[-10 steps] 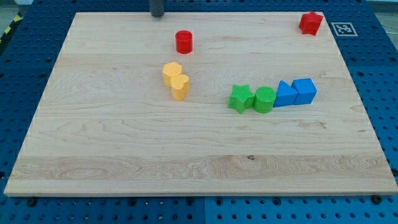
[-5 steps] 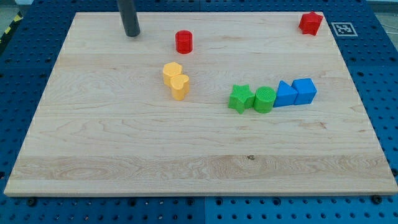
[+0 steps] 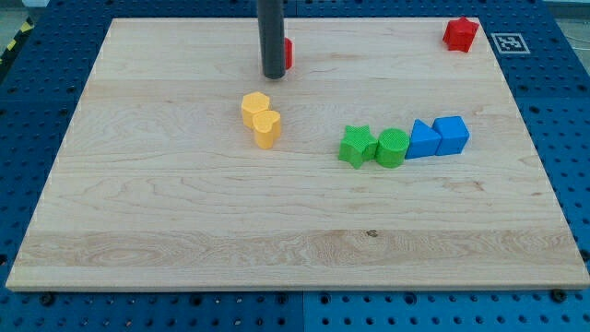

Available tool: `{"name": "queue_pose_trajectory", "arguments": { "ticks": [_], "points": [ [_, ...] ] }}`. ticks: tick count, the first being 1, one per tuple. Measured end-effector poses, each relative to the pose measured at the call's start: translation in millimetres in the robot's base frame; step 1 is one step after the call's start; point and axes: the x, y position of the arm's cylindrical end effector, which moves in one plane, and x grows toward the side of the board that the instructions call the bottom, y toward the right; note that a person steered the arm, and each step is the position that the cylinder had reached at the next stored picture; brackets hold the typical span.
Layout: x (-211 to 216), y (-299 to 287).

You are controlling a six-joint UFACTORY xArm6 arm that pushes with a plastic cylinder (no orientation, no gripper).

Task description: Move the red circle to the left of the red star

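Eight blocks sit on the wooden board (image 3: 184,221), and my tip (image 3: 273,76) stands near the view's top, planted right in front of the red circle (image 3: 288,53), so that only a thin sliver of red shows at the rod's 3 o'clock edge; whether the tip touches that block I cannot tell. The rod has no jaws or hand to spread or close: it is a plain dark shaft, upright, with its end on the board. The red star (image 3: 460,33) lies well apart, far out toward 3 o'clock from the red circle, in the board's corner at the view's top right. From my tip, the two yellow blocks lie near at about 6 o'clock: the upper yellow block (image 3: 255,106) and the lower yellow block (image 3: 267,128) touch each other. Toward 4 o'clock from the tip runs a row of four, touching side by side: the green star (image 3: 356,145), the green circle (image 3: 392,147), the blue triangular block (image 3: 422,139) and the blue cube (image 3: 452,134).
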Motion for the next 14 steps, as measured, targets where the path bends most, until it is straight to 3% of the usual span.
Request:
{"name": "queue_pose_trajectory", "arguments": {
  "ticks": [2,5,7,14],
  "points": [
    [-0.1,-23.7],
    [-51.7,12.5],
    [-66.2,-10.2],
    [-75.0,163.8]
  ]
}}
